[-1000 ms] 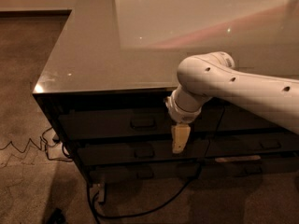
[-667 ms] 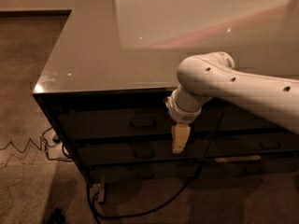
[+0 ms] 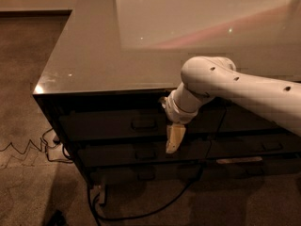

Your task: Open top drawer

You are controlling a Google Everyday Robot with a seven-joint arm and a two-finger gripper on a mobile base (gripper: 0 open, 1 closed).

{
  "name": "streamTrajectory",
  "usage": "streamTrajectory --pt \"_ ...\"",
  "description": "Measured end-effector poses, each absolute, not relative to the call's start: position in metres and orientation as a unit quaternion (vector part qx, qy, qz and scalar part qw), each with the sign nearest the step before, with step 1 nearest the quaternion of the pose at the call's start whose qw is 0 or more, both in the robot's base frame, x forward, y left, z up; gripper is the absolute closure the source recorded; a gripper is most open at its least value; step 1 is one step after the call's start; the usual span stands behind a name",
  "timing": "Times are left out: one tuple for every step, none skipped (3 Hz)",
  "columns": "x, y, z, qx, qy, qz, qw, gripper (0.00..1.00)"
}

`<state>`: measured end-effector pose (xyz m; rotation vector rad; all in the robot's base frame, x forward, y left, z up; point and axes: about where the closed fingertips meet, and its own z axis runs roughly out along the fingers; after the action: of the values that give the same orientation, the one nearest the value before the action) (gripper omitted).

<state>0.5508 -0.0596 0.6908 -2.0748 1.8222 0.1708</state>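
Note:
The top drawer (image 3: 113, 124) is a wide dark front under the glossy counter top, shut flush, with a small rectangular loop handle (image 3: 144, 123) at its middle. My gripper (image 3: 173, 140) hangs down from the white arm (image 3: 235, 86), in front of the drawer fronts. It sits just right of and a little below the handle, not touching it. Its beige tip points down over the second drawer (image 3: 141, 152).
The counter top (image 3: 108, 46) is wide and reflective. More dark drawers stack below, and a narrower column (image 3: 263, 145) stands at the right. Black cables (image 3: 141, 211) and a power strip (image 3: 59, 142) lie on the carpet at the cabinet's left foot.

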Motion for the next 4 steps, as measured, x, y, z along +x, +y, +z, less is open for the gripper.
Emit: streamTrajectory --pt "0.558 -0.061 0.672 -0.725 0.66 0.077 0.182 0.0" --pt "0.565 -0.066 0.652 -0.718 0.67 0.086 0.167 0.0" --pt "0.57 -0.073 0.628 -0.711 0.682 0.091 0.145 0.0" --pt "0.571 -0.076 0.622 -0.711 0.684 0.09 0.135 0.19"
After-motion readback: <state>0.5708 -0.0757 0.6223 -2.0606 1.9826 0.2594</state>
